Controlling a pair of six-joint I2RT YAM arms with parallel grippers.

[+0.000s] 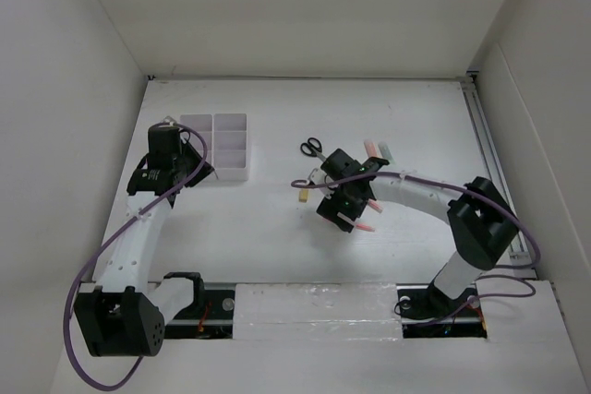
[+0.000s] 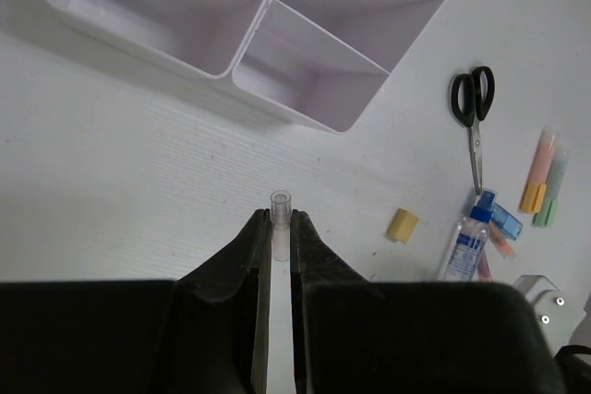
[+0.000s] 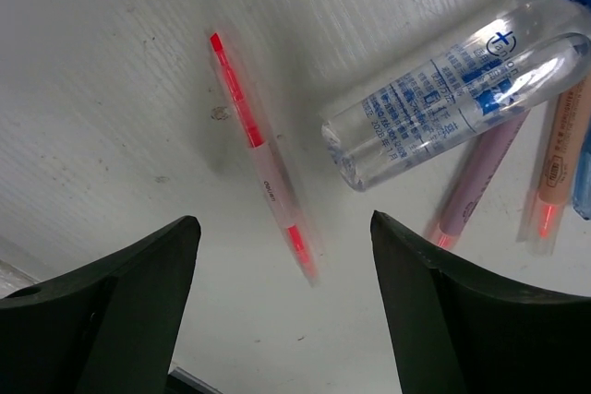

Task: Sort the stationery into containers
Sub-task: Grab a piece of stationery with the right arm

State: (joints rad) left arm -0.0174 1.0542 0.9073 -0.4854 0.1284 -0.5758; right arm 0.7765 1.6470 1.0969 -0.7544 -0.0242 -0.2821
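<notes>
My left gripper (image 1: 201, 173) (image 2: 280, 228) is shut on a thin pale pen with a clear cap (image 2: 280, 214), just short of the near corner of the white six-compartment organizer (image 1: 222, 143) (image 2: 319, 99), whose compartments look empty. My right gripper (image 1: 343, 214) (image 3: 284, 223) is open, its fingers astride a red-pink pen (image 3: 263, 159) lying on the table. The clear blue-capped bottle (image 3: 452, 89) (image 2: 466, 246) lies beside that pen. The black-handled scissors (image 1: 311, 147) (image 2: 473, 108), the yellow eraser (image 1: 303, 196) (image 2: 402, 225) and the orange marker (image 2: 540, 168), green marker (image 2: 554, 186) and blue marker (image 2: 506, 220) lie on the table.
Two more pens, one purplish (image 3: 476, 182) and one orange (image 3: 559, 159), lie right of the bottle. White walls enclose the table on the left, back and right. A metal rail (image 1: 489, 154) runs along the right edge.
</notes>
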